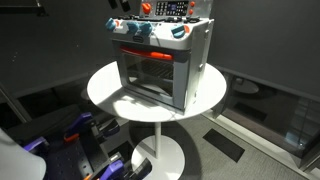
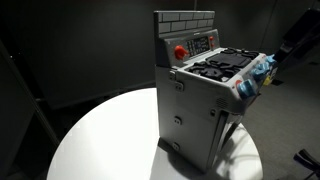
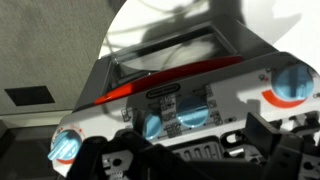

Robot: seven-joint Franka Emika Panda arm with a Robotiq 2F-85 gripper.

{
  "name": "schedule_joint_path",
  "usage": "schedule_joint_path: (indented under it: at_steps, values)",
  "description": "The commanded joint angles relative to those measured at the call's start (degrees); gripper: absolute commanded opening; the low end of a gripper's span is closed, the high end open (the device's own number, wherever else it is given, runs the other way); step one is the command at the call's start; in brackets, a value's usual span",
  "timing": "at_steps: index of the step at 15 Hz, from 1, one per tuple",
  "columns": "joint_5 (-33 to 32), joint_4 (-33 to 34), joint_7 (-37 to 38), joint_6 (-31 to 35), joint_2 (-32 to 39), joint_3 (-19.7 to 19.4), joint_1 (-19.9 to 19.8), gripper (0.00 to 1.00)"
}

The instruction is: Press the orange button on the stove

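The silver-grey toy stove point(image 1: 160, 62) stands on a round white table point(image 1: 105, 90) and also shows in the other exterior view point(image 2: 200, 100). Its round orange-red button point(image 2: 180, 51) sits on the upright back panel, left of a dark display, and shows in an exterior view point(image 1: 147, 8). My gripper point(image 2: 292, 45) hovers above and in front of the stove's knob edge, apart from the button. In the wrist view the gripper point(image 3: 195, 155) is open and empty near the blue knobs point(image 3: 165, 118), with the red handle bar point(image 3: 165, 78) beyond.
The table has a single pedestal foot point(image 1: 160, 150). Dark walls and floor surround it. Robot base parts and cables point(image 1: 80, 145) lie low beside the table. A white table edge point(image 2: 100, 140) runs close to the stove's side.
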Motion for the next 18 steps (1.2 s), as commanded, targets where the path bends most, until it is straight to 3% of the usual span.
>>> schedule_joint_path:
  at_steps: [1,11,18]
  values:
    - [-3.3,5.7,1.8,1.6,4.5,-0.3,-3.1,1.00]
    - [-12.6,19.1,10.0,7.2,19.6,0.3,-10.4,1.00]
    - [-19.5,28.2,18.5,6.2,30.3,-1.6,-10.9,1.00]
